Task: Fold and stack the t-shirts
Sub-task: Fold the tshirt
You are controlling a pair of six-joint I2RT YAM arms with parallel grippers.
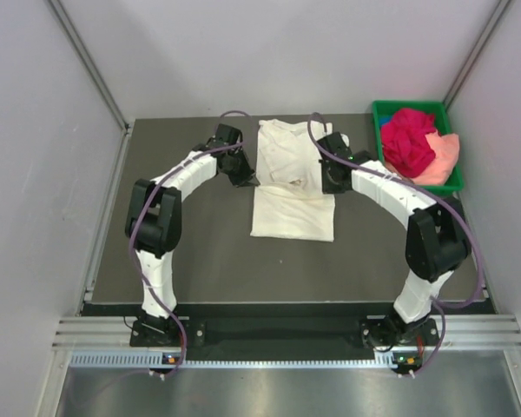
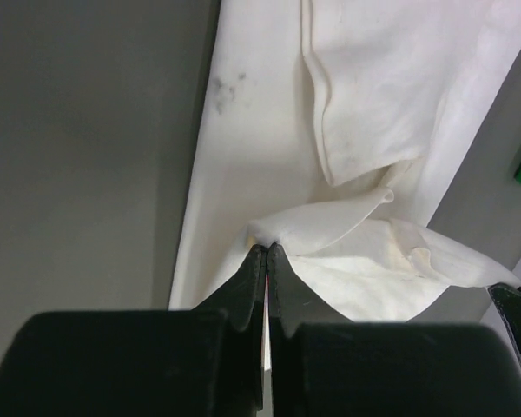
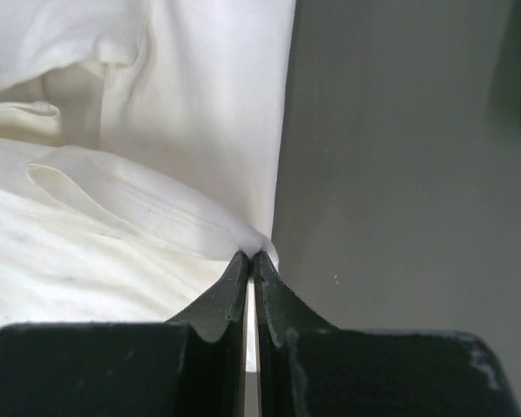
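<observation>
Nothing legible shows in any view: no words, numbers, brand marks or signs. The cream-white t-shirt (image 1: 293,213) bears only faint grey smudges, not print. The green tray (image 1: 391,105) at two o'clock on the tabletop shows no marking that can be read.

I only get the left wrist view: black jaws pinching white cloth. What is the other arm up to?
Observer: The right arm has its jaws shut on the opposite edge of the same cream-white t-shirt.
Operator: Are there more shirts?
Observer: Yes, a magenta-red t-shirt and a peach-pink t-shirt lie heaped in a green tray at the far right corner of the table.
Operator: Is the white one spread out?
Observer: From above it lies as a narrow strip, no sleeves sticking out.
</observation>
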